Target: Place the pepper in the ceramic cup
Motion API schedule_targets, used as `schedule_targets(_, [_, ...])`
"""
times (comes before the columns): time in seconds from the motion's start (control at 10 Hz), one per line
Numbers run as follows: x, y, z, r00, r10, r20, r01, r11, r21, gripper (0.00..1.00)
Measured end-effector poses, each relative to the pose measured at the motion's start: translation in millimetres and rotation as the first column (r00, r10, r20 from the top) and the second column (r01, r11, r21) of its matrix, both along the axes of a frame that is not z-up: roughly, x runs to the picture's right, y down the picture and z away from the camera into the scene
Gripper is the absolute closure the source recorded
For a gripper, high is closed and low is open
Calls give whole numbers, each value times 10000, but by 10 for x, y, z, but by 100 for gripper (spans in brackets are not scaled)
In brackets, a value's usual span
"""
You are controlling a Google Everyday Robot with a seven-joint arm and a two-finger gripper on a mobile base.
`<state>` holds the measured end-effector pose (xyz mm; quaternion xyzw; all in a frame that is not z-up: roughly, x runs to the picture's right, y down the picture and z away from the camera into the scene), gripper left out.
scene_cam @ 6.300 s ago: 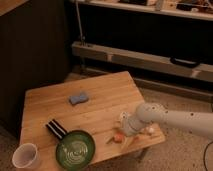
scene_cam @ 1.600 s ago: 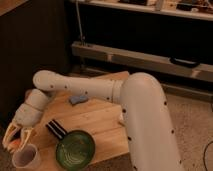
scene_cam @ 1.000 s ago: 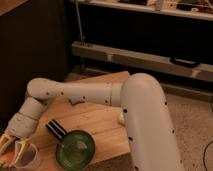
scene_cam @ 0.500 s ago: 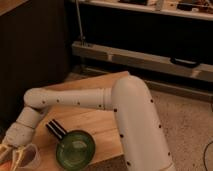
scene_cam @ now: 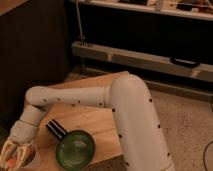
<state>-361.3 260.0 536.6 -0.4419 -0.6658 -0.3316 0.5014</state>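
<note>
The hand (scene_cam: 14, 153) hangs just above the ceramic cup (scene_cam: 31, 160), gripping the pepper (scene_cam: 11, 161); the green pan (scene_cam: 75, 149) sits to its right on the bench (scene_cam: 102, 125)

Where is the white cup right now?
The ceramic cup sits at the bottom-left table corner in the camera view, under the claw, just left of the green pan.

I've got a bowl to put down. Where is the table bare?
Bare wood shows on the table between the arm and the green pan. The front left corner is crowded: the end effector sits over the ceramic cup, beside the pan's handle.
</note>
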Motion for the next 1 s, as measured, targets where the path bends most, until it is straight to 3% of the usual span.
schedule_targets(0.3, [36, -39, 214, 9995, 279, 155, -276, 9994, -225, 23])
schedule_targets(1.0, [-31, -12, 274, 9984, 256, 512, -249, 9996, -137, 20])
